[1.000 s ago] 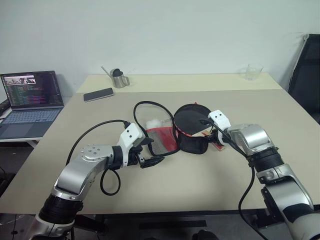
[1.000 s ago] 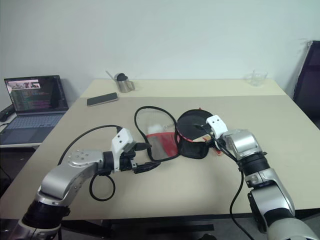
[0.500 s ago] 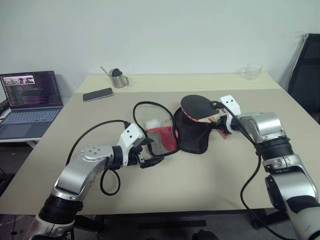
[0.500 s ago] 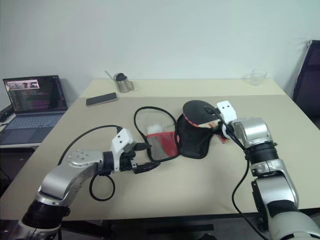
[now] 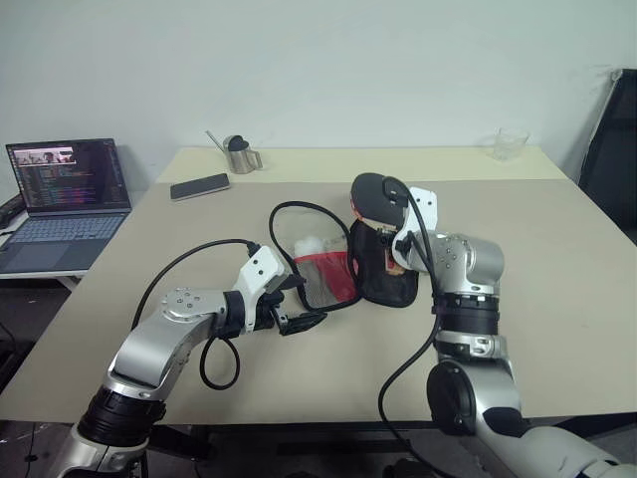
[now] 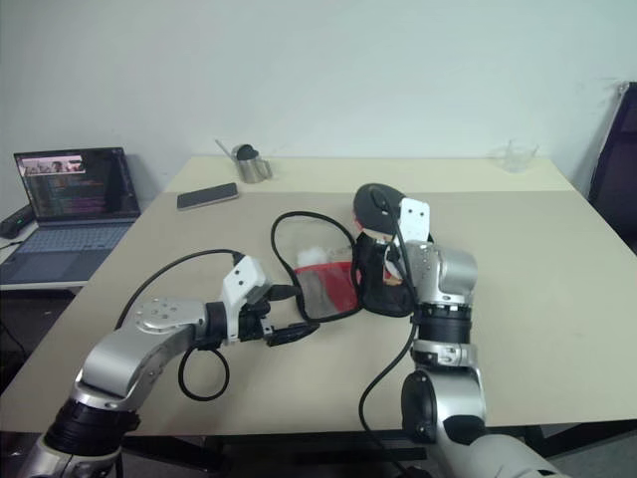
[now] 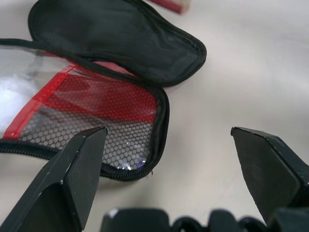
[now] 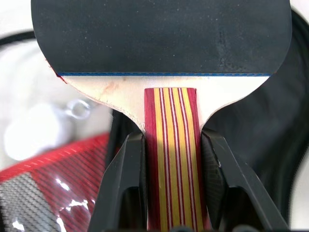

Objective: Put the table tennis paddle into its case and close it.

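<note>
Swung left since earlier, right end effector (image 8: 169,183) pinches paddle (image 8: 161,43) handle above open case (image 5: 338,274) for insertion; left end effector (image 7: 169,179) spread.

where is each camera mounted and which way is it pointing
Head views: stereo pair on the robot's head, looking forward and down over the beige table; both arms show.
Left wrist view: on the left arm, looking along the open left gripper at the soft black-and-red fabric case.
Right wrist view: on the right arm, looking along the right gripper, jaws shut on the black-faced, stripe-handled table tennis paddle.
Shared: both wrist views show the case.
</note>
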Controlling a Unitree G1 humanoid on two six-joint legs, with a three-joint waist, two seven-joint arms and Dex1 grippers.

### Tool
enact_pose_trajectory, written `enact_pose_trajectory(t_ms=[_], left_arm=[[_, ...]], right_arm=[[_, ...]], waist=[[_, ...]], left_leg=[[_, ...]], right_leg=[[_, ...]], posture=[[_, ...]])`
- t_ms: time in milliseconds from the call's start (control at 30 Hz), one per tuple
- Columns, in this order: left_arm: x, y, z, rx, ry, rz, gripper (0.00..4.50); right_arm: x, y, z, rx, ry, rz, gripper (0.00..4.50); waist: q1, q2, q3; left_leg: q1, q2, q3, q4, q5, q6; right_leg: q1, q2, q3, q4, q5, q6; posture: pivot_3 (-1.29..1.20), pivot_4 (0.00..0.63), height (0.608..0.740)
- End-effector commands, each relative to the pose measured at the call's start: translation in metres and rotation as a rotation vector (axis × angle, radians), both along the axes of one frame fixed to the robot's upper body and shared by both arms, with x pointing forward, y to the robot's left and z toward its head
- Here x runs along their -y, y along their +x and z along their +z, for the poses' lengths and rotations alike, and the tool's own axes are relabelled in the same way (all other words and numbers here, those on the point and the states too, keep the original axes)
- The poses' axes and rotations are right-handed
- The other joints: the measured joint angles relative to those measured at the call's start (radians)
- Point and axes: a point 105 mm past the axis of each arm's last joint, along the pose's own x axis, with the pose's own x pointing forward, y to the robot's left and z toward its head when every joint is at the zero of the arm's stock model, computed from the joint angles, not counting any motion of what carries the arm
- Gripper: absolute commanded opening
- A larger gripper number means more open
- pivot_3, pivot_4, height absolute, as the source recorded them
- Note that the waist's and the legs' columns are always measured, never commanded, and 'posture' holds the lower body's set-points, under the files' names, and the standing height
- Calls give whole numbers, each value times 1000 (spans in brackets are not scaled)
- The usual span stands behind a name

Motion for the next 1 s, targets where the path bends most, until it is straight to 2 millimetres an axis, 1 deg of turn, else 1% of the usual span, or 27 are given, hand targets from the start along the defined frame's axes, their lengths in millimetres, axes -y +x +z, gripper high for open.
enact_pose_trajectory(t_ms=[33,300,433,633,767,867,1000], left_arm=[[4,-2,10,46,-3,-20,4500],[5,-2,10,45,-4,-22,4500],[4,-3,9,43,-5,-18,4500],[4,-3,8,42,-7,-14,4500],[3,-4,8,42,-6,-11,4500],[3,-4,8,41,-4,-10,4500],[2,-4,8,42,-3,-7,4500]], right_arm=[[-4,-1,10,48,22,-22,1113],[-13,0,-1,16,34,-17,1113],[-38,-4,9,31,65,78,1113],[-53,-10,8,24,84,144,1113],[-60,-12,4,6,97,172,1113],[-62,-11,0,2,92,173,1113],[-56,-6,-6,3,70,141,1113]], waist=[[-3,0,0],[-18,0,0],[-21,0,0],[-22,0,0],[-22,0,0],[-22,0,0],[-22,0,0]], left_leg=[[0,0,0,0,0,0],[1,1,1,0,0,0],[1,1,1,0,0,0],[1,1,1,0,0,0],[1,1,1,0,0,0],[1,1,1,0,0,0],[1,1,1,0,0,0]], right_leg=[[0,0,0,0,0,0],[0,1,1,1,0,0],[0,1,1,1,0,0],[0,1,1,0,0,0],[0,1,1,0,0,0],[0,1,1,0,0,0],[0,1,1,0,0,0]], posture=[[0,150,740],[0,150,740],[0,150,740],[0,150,740],[0,150,740],[0,150,740],[0,150,740]])
